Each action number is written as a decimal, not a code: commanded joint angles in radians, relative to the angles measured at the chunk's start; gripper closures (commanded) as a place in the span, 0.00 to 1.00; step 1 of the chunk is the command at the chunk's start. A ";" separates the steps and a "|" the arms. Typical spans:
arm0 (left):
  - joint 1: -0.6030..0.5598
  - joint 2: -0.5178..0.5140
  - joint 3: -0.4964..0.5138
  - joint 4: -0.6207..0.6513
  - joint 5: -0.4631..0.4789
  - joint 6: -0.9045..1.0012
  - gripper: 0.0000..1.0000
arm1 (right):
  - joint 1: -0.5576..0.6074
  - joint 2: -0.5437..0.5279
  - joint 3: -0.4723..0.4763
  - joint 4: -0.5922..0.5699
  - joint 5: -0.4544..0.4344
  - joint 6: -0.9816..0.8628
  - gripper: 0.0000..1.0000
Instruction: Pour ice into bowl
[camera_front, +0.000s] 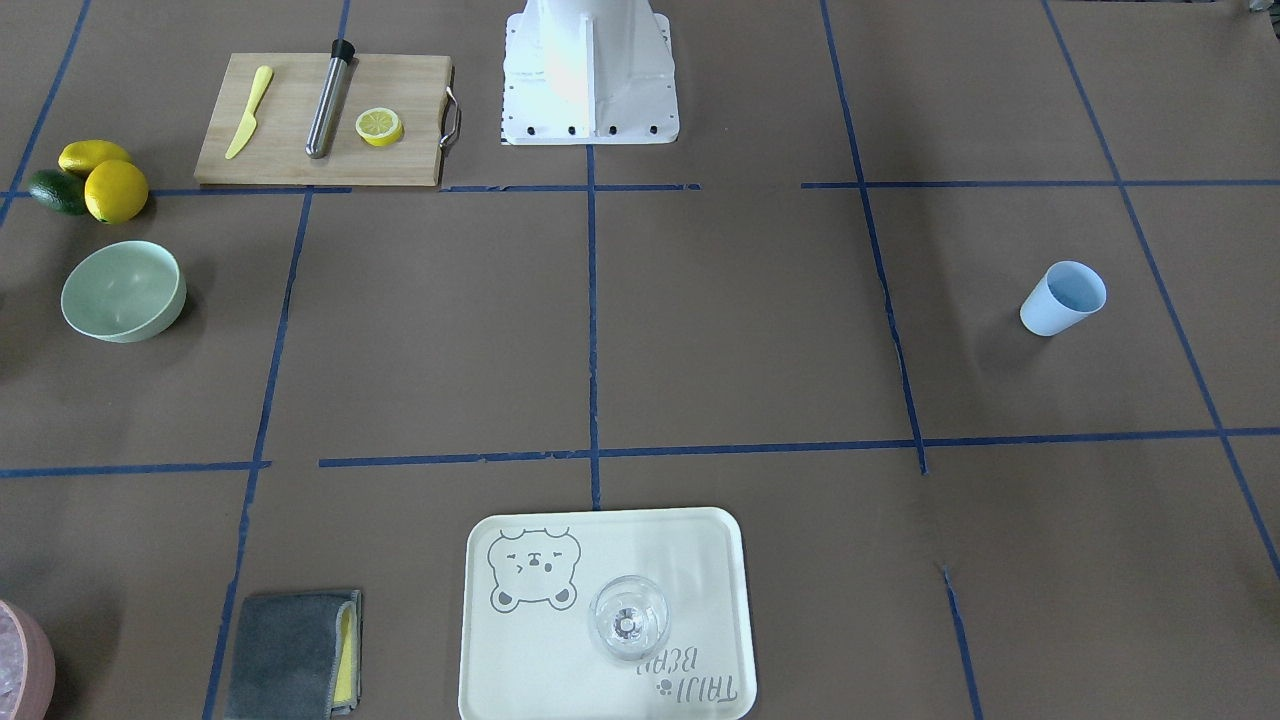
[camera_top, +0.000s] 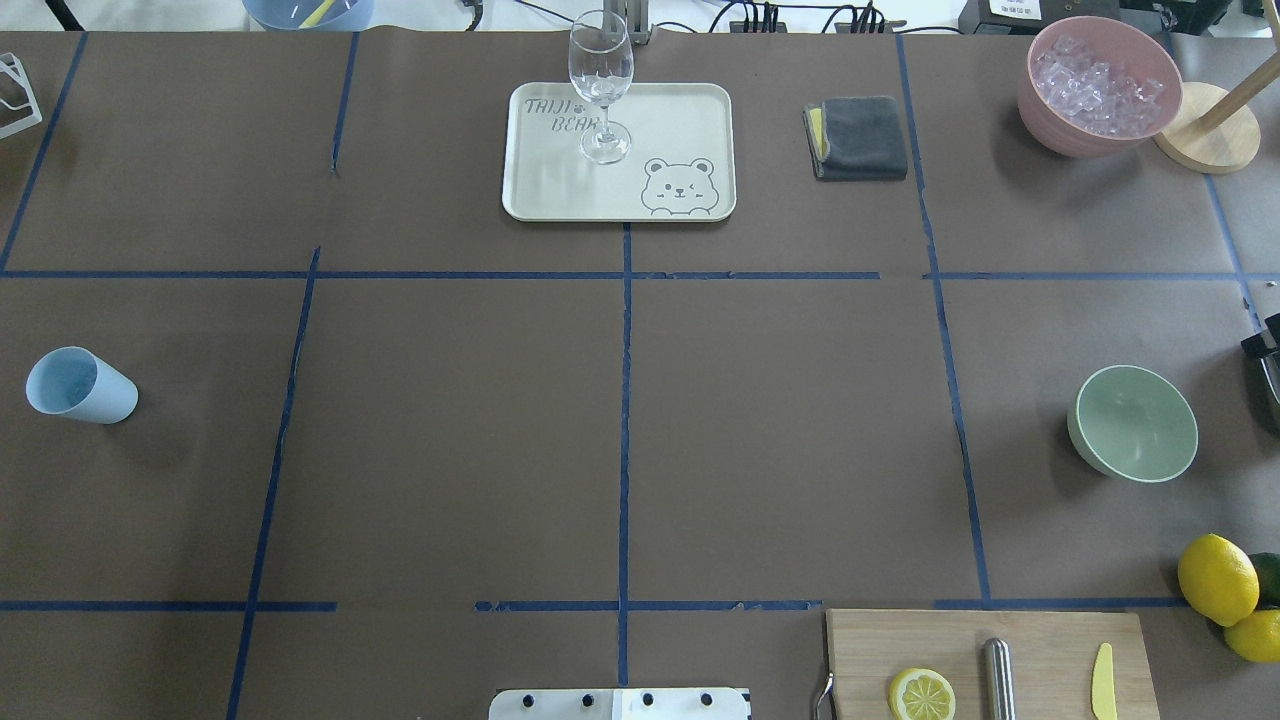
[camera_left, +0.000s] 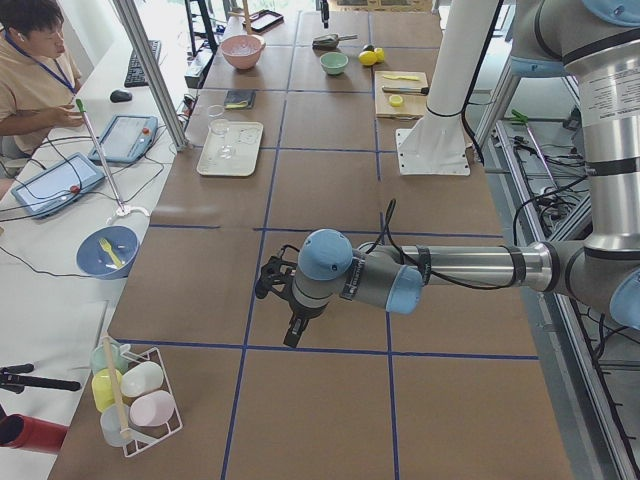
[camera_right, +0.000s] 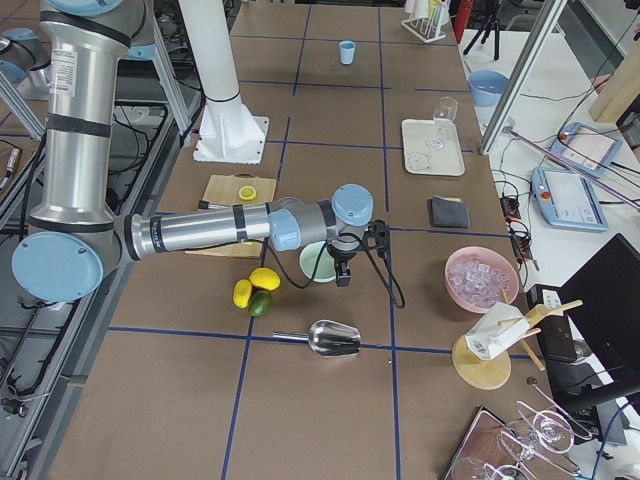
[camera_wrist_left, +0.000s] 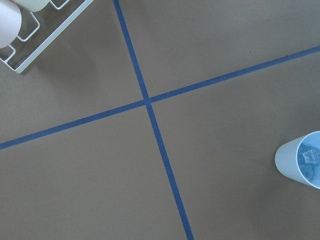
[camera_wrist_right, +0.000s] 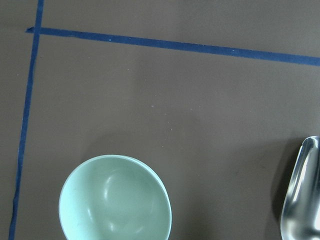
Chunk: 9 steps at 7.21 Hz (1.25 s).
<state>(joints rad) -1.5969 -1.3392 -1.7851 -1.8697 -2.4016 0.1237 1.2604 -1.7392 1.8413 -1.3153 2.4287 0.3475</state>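
Note:
The pale mint-green bowl (camera_top: 1132, 422) stands empty on the robot's right side; it also shows in the front view (camera_front: 123, 290) and the right wrist view (camera_wrist_right: 115, 200). A clear ice cube (camera_wrist_left: 310, 156) lies inside the light blue cup (camera_wrist_left: 302, 160), which stands upright on the far left (camera_top: 80, 385). My left gripper (camera_left: 292, 330) hovers past the cup, beyond the overhead view's left edge. My right gripper (camera_right: 342, 277) hangs just beside the bowl (camera_right: 318, 262). Both grippers are open.
A pink bowl of ice (camera_top: 1100, 85) and a metal scoop (camera_right: 335, 338) sit near the bowl. Lemons (camera_top: 1215, 578), a cutting board (camera_top: 985, 660), a grey cloth (camera_top: 858, 137) and a tray (camera_top: 540, 190) with a wine glass (camera_top: 600, 75) are on the table. A wire rack (camera_left: 135, 400) stands beyond the cup.

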 joint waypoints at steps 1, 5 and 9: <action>0.000 0.000 0.000 -0.002 -0.002 0.001 0.00 | -0.132 -0.036 -0.115 0.402 -0.071 0.383 0.00; -0.002 0.000 -0.010 -0.002 -0.002 0.004 0.00 | -0.255 -0.037 -0.237 0.633 -0.145 0.576 0.00; -0.003 0.000 -0.019 -0.002 -0.004 0.004 0.00 | -0.273 -0.072 -0.231 0.634 -0.175 0.565 1.00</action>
<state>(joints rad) -1.5989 -1.3392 -1.8002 -1.8715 -2.4051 0.1273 0.9891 -1.7953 1.6045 -0.6833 2.2545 0.9170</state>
